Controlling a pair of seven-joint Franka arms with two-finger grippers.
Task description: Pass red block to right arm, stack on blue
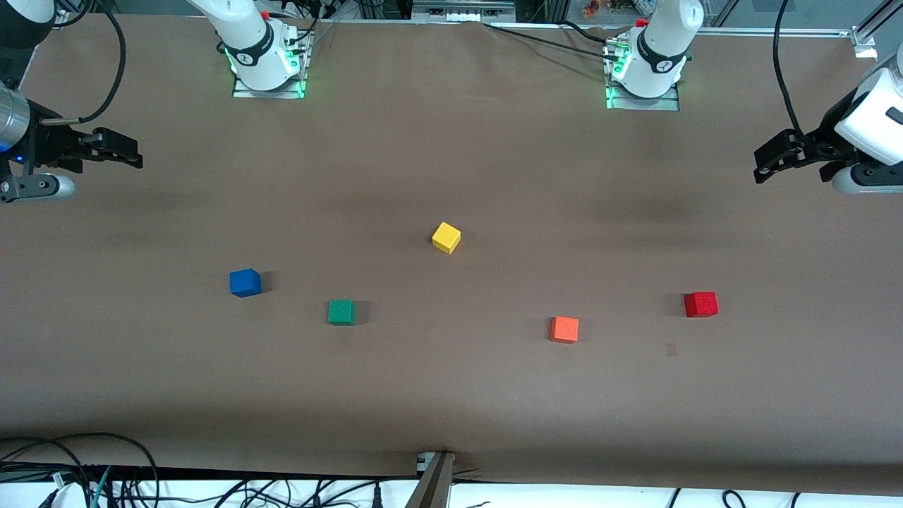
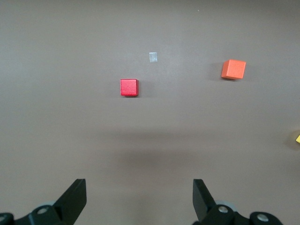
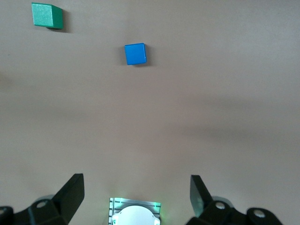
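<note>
While both grippers hover spread-fingered, orange cube (image 1: 564, 329) sits near red block (image 1: 700, 305); blue cube (image 1: 245, 282) beside green cube (image 1: 341, 312).

1 high front cam, 2 wrist cams

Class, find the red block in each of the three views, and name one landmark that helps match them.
Front view: red block near the left arm's end of the table.
Left wrist view: red block, centre, ahead of the open left gripper.
Right wrist view: not in it.
Shared landmark: the orange cube beside it.
</note>
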